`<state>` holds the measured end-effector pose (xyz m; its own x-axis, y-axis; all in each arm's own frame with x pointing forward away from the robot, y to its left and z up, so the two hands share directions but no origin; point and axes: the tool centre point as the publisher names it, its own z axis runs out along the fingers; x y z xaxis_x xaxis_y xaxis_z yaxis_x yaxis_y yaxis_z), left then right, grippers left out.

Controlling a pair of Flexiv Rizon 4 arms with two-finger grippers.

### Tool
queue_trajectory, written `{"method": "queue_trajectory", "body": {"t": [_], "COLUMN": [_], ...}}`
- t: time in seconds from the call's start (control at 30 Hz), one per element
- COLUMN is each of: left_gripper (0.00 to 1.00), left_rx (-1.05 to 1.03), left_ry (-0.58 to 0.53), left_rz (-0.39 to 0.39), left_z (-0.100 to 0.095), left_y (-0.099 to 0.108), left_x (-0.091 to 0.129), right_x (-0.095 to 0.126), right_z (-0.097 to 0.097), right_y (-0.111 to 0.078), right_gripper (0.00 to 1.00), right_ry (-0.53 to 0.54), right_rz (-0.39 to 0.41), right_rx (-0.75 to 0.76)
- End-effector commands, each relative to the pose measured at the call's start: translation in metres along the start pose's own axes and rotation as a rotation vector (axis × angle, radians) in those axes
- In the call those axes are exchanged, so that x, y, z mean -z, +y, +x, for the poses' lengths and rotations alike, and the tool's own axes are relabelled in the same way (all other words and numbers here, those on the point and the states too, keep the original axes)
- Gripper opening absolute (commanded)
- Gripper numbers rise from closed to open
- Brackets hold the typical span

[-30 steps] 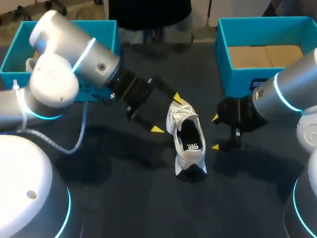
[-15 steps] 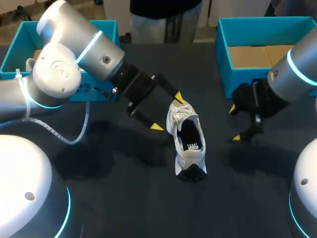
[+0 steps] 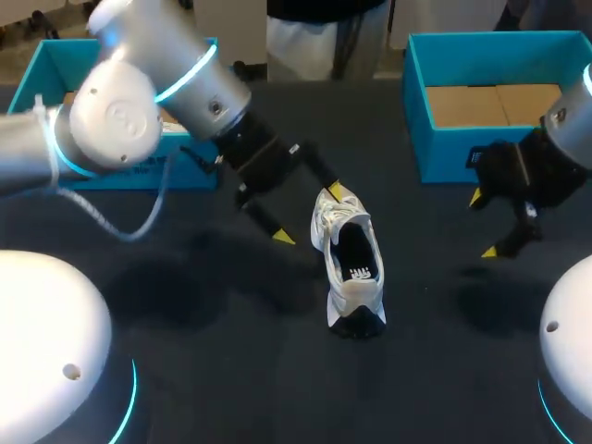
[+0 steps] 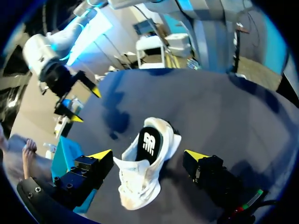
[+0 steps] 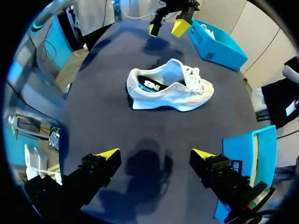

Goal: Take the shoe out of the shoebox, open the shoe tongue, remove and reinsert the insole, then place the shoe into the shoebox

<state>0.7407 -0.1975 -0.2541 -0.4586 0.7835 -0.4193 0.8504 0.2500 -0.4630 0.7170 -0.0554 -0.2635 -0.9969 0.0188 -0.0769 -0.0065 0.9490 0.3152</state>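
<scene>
A teal shoebox (image 3: pixel 20 109) sits at the far left of the dark worktop (image 3: pixel 185 370). The left arm crosses in front of it, angled down toward the middle. Its left hand (image 3: pixel 310 215) has its fingers spread wide and grips nothing. In the left wrist view they straddle the laced front of the white sneaker (image 3: pixel 351 264) without clamping it. The sneaker stands upright on its sole on the worktop, between the two boxes and outside both, heel toward the robot. Its dark insole (image 3: pixel 356 264) carries a white logo. The right hand (image 3: pixel 483 224) hangs well apart from the sneaker, fingers parted and empty, just in front of the right shoebox (image 3: pixel 416 102). That box shows a brown cardboard floor and has a front label too small to read.
</scene>
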Motion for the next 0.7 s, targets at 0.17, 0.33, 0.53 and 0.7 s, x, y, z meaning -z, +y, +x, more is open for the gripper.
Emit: {"method": "queue_trajectory", "body": {"t": [0.17,0.33,0.53,0.7], "left_gripper": [1.00,1.00,1.00,0.44], "left_rx": [-0.098,-0.176,-0.318,-0.305], "left_ry": [0.252,0.338,0.400,0.398], "left_rz": [-0.023,-0.088,-0.130,-0.149], "left_z": [-0.026,-0.036,-0.039,-0.043], "left_y": [-0.004,-0.007,-0.003,0.004], "left_x": [0.016,0.018,0.018,0.020], "right_x": [0.020,0.020,0.020,0.020], "right_z": [-0.001,-0.001,-0.001,-0.001], "right_y": [-0.004,-0.004,-0.004,-0.004], "right_gripper": [1.00,1.00,1.00,1.00], "right_ry": [0.064,0.064,0.064,0.064], "right_rz": [-0.040,-0.040,-0.040,-0.040], "right_rx": [0.027,0.027,0.027,0.027]}}
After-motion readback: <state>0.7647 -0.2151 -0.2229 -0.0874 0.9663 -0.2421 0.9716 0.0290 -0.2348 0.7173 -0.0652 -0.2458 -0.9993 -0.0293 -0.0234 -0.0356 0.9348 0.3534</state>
